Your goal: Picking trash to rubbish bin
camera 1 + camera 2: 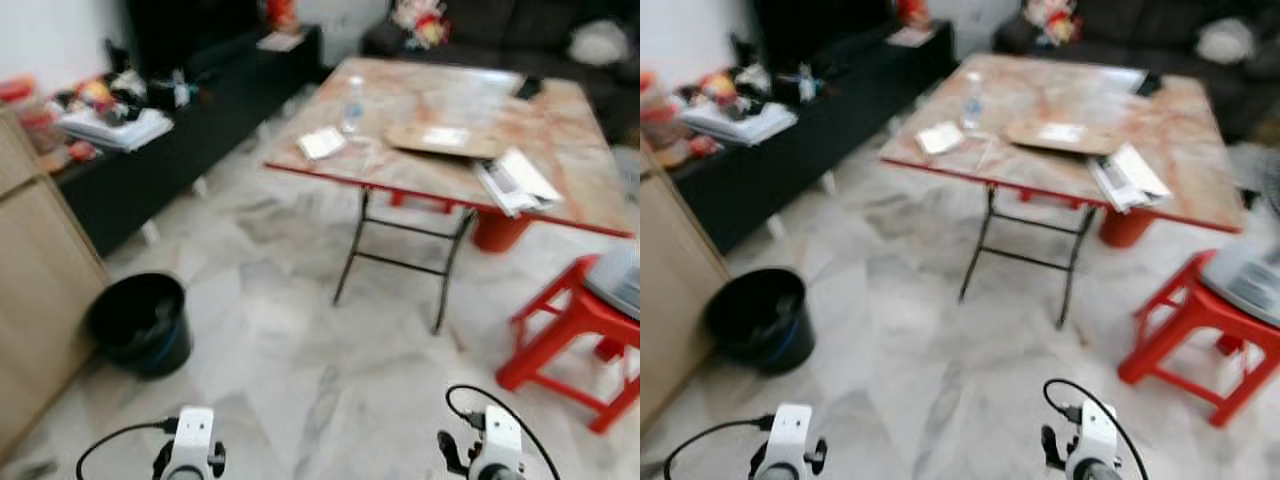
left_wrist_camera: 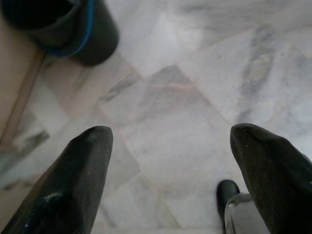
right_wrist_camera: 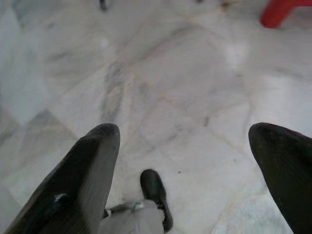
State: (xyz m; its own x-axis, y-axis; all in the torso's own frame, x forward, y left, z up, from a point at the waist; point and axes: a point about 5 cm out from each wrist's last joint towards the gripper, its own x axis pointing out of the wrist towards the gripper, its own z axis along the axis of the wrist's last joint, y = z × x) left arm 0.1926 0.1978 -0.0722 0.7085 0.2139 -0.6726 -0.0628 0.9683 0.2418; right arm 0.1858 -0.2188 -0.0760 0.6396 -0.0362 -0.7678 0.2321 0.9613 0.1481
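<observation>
A black rubbish bin (image 1: 140,322) with a blue band stands on the marble floor at the left, beside a wooden cabinet (image 1: 30,290). It also shows in the left wrist view as the bin (image 2: 63,29). On the folding table (image 1: 590,215) ahead lie a clear plastic bottle (image 1: 352,103), a white packet (image 1: 321,142), a flat brown board (image 1: 445,142) and a stack of papers (image 1: 515,182). Both arms hang low over the floor. My left gripper (image 2: 170,136) is open with nothing between its fingers, and my right gripper (image 3: 185,131) is open and empty too.
A red stool (image 1: 575,330) with a grey thing on it stands at the right. Another red stool (image 1: 497,230) sits under the table. A long black console (image 1: 200,130) with clutter runs along the left wall. A dark sofa (image 1: 520,35) lies behind the table.
</observation>
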